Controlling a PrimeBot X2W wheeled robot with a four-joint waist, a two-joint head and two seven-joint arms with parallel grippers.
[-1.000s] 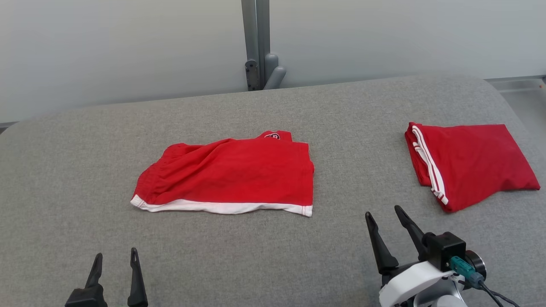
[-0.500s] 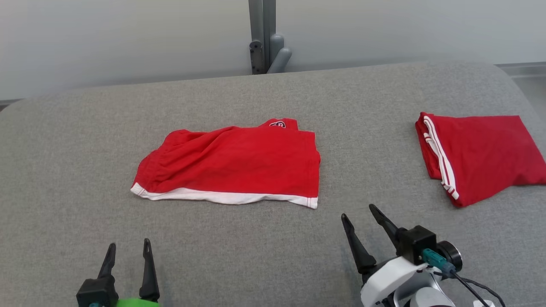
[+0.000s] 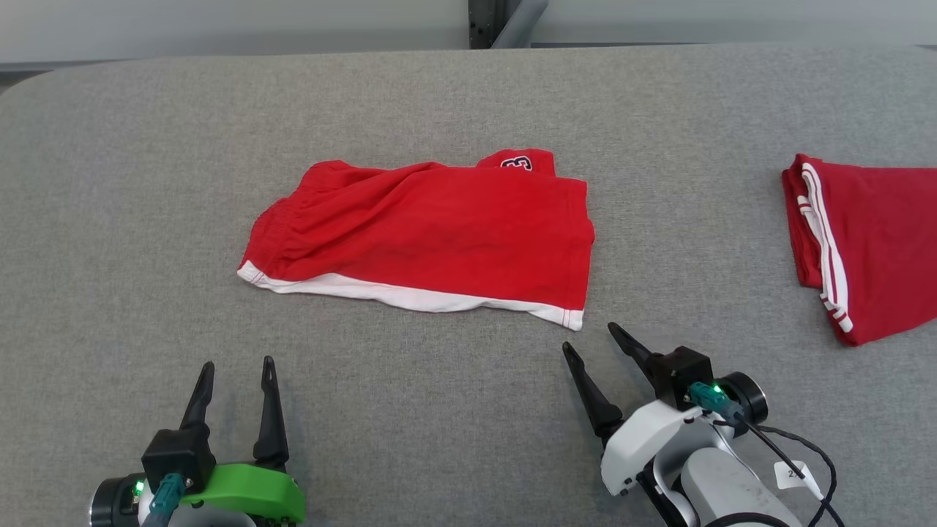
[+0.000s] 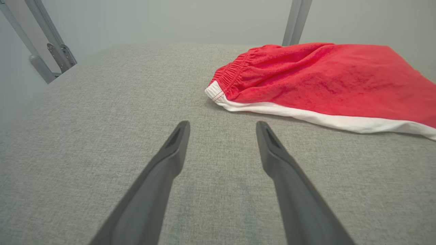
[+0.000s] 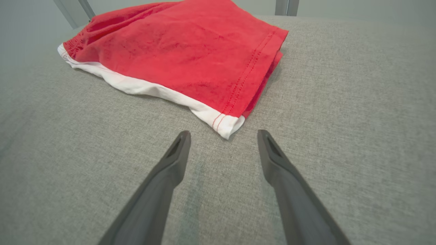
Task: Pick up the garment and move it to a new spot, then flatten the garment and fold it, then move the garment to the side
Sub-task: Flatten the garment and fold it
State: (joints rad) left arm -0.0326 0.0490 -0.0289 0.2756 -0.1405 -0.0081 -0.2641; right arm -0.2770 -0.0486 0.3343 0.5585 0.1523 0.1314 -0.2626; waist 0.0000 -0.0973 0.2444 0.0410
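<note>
The garment [image 3: 432,234] is a pair of red shorts with a white band along its near edge, lying folded in the middle of the grey padded table [image 3: 132,183]. My right gripper [image 3: 589,337] stands open just short of its near right corner, which lies right ahead of the fingertips in the right wrist view [image 5: 224,127]. My left gripper [image 3: 238,364] is open too, nearer me and to the left of the shorts' elastic waistband [image 4: 231,75]. Neither gripper touches the cloth.
A second red garment [image 3: 871,241] with white side stripes lies folded at the table's right edge. A grey metal post [image 3: 505,18] rises behind the far edge. Bare grey fabric surrounds the shorts on all sides.
The head camera has tilted down, so the whole picture slid upward. Both grippers have moved forward toward the shorts, the right one nearing the near right corner.
</note>
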